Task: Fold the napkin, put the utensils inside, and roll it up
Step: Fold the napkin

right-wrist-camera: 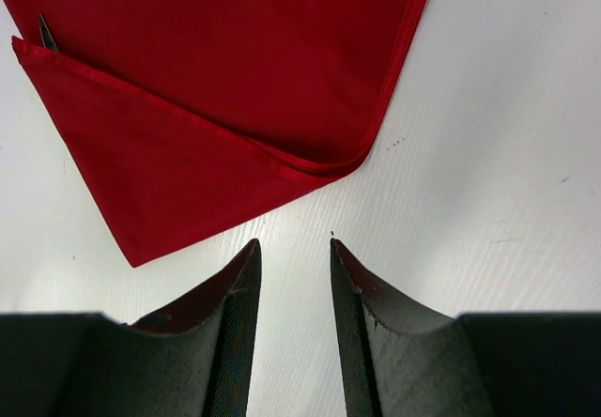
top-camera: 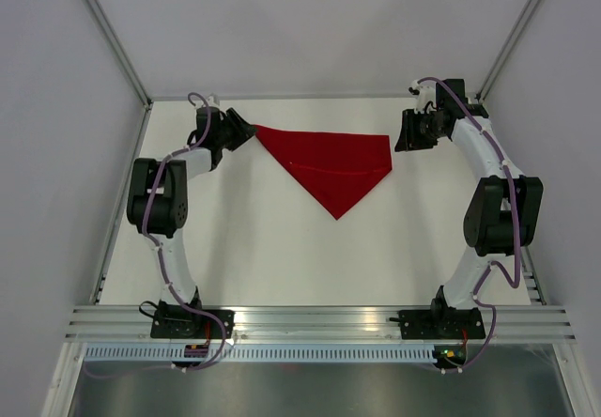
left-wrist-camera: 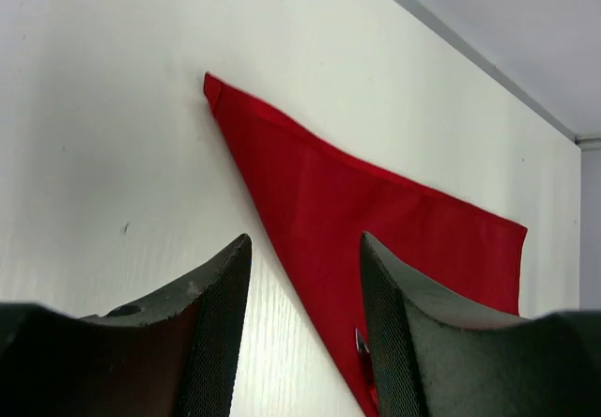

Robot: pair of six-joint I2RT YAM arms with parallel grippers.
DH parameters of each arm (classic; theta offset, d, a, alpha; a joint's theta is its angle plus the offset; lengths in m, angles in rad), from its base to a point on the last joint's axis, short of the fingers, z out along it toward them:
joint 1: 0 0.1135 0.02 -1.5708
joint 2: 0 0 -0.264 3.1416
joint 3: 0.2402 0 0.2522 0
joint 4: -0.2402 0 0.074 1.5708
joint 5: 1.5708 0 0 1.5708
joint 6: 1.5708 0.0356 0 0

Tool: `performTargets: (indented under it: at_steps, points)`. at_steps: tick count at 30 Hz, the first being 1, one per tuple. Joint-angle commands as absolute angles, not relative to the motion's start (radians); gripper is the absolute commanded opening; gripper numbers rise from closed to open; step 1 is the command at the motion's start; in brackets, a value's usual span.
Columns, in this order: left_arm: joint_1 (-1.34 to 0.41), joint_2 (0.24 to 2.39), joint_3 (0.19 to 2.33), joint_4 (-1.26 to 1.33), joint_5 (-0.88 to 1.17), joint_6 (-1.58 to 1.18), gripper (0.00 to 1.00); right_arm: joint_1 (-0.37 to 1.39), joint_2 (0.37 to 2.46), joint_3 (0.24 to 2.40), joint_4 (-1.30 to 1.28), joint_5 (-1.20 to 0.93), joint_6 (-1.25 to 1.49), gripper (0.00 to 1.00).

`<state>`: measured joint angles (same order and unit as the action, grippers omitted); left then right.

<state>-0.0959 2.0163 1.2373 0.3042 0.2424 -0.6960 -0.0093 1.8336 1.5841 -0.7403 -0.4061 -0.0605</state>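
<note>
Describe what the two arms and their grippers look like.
Both the left arm and right arm have white links joined by bulky black joint housings, on black bases. A lilac cable runs along each. The left gripper and right gripper are black, with curved, tapering fingers whose inner faces carry a fine cross-hatched texture.

White table [top-camera: 282, 257] enclosed by plain pale grey walls [top-camera: 310, 23].

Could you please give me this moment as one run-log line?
napkin: folded triangle, flat | left gripper: open, at corner | right gripper: open, empty
</note>
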Motion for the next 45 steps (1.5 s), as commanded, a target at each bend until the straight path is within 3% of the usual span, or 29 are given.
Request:
performTargets:
  at_steps: [1,21,30,37,45]
  points:
    - [-0.104,2.095,1.334,0.233,0.219,-0.736,0.54,-0.006,1.802,1.583,-0.729,-0.417,-0.067,0.41]
    - [-0.104,2.283,1.583,0.091,0.166,-0.752,0.47,-0.006,1.798,1.577,-0.724,-0.426,-0.066,0.41]
    - [-0.104,2.333,1.643,0.045,0.141,-0.744,0.30,0.020,1.807,1.577,-0.723,-0.420,-0.066,0.40]
    - [-0.104,2.332,1.641,0.061,0.143,-0.742,0.02,0.029,1.812,1.575,-0.721,-0.413,-0.067,0.40]
    - [-0.101,2.163,1.400,0.241,0.092,-0.773,0.02,0.049,1.816,1.577,-0.727,-0.402,-0.077,0.39]
